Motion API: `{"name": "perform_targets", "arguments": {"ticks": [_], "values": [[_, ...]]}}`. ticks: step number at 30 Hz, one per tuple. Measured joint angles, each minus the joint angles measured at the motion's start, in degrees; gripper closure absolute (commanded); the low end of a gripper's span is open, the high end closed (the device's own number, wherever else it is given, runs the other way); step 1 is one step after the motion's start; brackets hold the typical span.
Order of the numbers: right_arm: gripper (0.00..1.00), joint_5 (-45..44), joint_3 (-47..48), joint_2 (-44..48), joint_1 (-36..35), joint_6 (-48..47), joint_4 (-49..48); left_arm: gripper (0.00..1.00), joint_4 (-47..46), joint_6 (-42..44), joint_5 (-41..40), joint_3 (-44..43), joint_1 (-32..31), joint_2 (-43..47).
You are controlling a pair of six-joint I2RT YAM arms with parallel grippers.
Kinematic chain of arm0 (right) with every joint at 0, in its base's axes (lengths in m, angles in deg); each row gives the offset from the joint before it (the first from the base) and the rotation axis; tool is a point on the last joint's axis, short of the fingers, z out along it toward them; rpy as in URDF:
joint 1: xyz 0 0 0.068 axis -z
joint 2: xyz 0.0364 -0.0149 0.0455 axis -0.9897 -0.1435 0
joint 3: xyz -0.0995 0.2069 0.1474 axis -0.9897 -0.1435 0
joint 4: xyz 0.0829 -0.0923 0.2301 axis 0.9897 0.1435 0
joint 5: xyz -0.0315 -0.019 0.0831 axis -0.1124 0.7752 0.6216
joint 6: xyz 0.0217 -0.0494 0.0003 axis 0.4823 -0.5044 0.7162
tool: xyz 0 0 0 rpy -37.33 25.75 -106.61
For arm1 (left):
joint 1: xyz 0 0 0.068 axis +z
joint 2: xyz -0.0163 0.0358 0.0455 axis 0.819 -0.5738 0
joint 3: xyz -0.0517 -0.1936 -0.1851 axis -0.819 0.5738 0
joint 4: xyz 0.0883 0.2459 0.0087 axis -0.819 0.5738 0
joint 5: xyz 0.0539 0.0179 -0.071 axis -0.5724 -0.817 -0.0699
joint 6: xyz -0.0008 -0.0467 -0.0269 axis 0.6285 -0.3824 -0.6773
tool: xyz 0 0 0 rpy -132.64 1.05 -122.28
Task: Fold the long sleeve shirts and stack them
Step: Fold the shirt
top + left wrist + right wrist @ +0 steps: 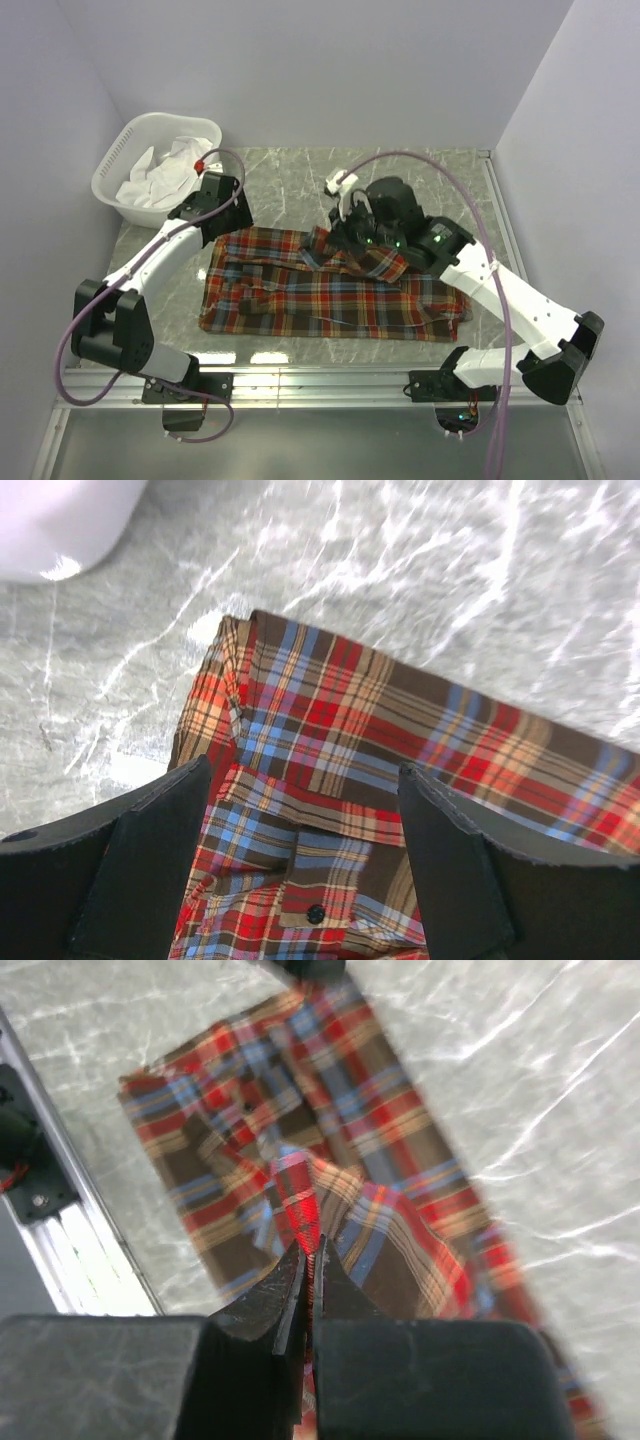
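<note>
Pinching a raised fold of the plaid shirt point(320, 295), the right gripper point(340, 238) has its fingers pressed together on the cloth, and the wrist view shows the gripper point(310, 1255) closed on a narrow red ridge that peaks up from the fabric. The rest of the shirt point(380, 1140) lies spread across the middle of the marble table point(300, 180), its long near edge running roughly parallel to the metal rail point(320, 375) with a strip of marble between them. A wider band of marble runs from the shirt's far edge to the back wall.

The left gripper point(222, 215) hangs over the shirt's far left corner with its fingers spread wide and nothing between them. From its own camera, the gripper point(300, 780) frames that corner of the shirt point(400, 730), where the cloth's edge turns, and a dark button point(316, 914) shows on a flap. Marble stretches beyond the corner on two sides.

A white basket point(120, 160) holding white cloth point(170, 165) sits at the table's far left, near the left gripper and apart from the shirt.
</note>
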Motion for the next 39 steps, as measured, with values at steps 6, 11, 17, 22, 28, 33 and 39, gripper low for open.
{"name": "perform_targets", "arguments": {"ticks": [6,11,17,22,28,33,39], "values": [[1.00,3.26,-14.84,3.96,0.00,6.43,-4.39,0.20,-1.55,0.66,3.52,0.94,0.00,2.69],[1.00,4.52,-15.63,4.33,0.00,7.13,-5.92,0.19,-6.12,4.42,12.87,5.38,-0.87,7.98],[1.00,4.61,-14.64,4.20,0.31,6.01,-5.97,0.17,-14.19,8.55,24.46,13.60,-5.51,23.85],[1.00,6.25,-11.13,2.60,0.90,2.51,-4.85,0.03,-20.79,13.88,34.25,15.74,-9.94,31.71],[1.00,9.94,-8.04,0.24,1.03,-1.40,-3.45,0.07,-18.95,22.14,43.80,11.80,-14.75,27.41],[1.00,12.04,-7.48,-0.22,1.03,-3.45,-2.95,0.17,-15.87,27.45,46.62,10.54,-17.46,23.12],[1.00,12.74,-7.48,-0.44,1.03,-4.55,-2.47,0.40,-14.25,30.60,49.53,10.51,-18.73,22.21]]}}
